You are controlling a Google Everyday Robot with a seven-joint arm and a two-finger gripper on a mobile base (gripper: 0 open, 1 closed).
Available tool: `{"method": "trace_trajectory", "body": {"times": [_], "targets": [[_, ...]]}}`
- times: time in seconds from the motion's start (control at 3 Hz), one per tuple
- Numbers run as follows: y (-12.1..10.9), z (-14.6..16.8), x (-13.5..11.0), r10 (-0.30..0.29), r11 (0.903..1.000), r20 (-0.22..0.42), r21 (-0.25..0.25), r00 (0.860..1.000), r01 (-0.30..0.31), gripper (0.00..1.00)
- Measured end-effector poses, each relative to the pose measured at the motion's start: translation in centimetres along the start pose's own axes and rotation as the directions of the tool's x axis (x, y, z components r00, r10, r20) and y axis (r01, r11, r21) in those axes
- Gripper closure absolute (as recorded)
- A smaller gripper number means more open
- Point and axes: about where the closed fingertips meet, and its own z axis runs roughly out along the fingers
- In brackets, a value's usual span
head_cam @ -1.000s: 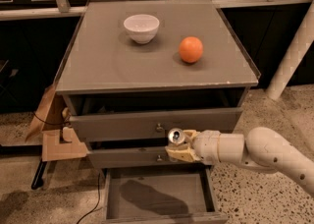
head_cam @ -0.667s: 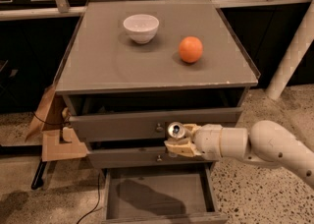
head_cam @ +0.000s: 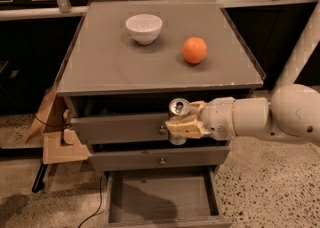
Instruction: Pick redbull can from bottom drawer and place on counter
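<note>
My gripper [head_cam: 181,122] is shut on the redbull can [head_cam: 178,107], whose shiny silver top with pull tab shows above the fingers [head_cam: 184,128]. I hold it upright in front of the top drawer, just below the front edge of the counter [head_cam: 110,67]. The bottom drawer [head_cam: 162,197] is pulled open below, its flat grey floor bare. My white arm [head_cam: 270,117] reaches in from the right.
A white bowl [head_cam: 144,27] and an orange [head_cam: 194,50] stand on the counter towards the back. Two knobbed drawers [head_cam: 120,129] are shut above the open one. Cardboard [head_cam: 57,142] lies on the floor at the left, and a white pole [head_cam: 300,47] stands at the right.
My gripper has lifted the can from the level of the middle drawer up to the top drawer front, close under the counter's edge.
</note>
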Motion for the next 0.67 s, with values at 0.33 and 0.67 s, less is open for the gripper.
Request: {"method": "trace_trajectory", "body": {"times": [0.33,0.67], "targets": [[0.0,0.0,0.0,0.000,1.0000,0.000,0.000,1.000,0.000,1.00],[-0.3,-0.4,-2.1,0.011,0.9997,0.002,0.023,1.000,-0.011,1.00]]}}
